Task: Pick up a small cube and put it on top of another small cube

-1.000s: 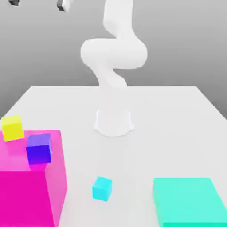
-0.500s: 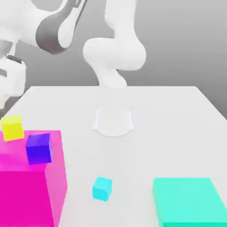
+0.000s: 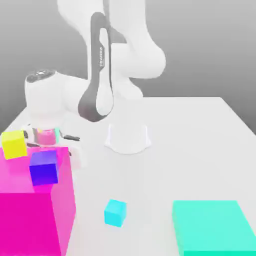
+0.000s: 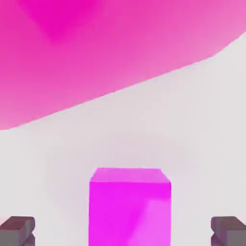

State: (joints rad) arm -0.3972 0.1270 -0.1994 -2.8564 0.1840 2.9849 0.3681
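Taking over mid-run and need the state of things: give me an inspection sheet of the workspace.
Surface: white table, flat, bare toward the exterior view's back right.
Job's things: small pink cube on the table, between the open fingers, not gripped.
Clutter: yellow cube and blue cube on the big pink block; small cyan cube; flat teal block.
Grippers: gripper open, low beside the big pink block.
Cables: nothing seen.
Surroundings: plain grey backdrop.
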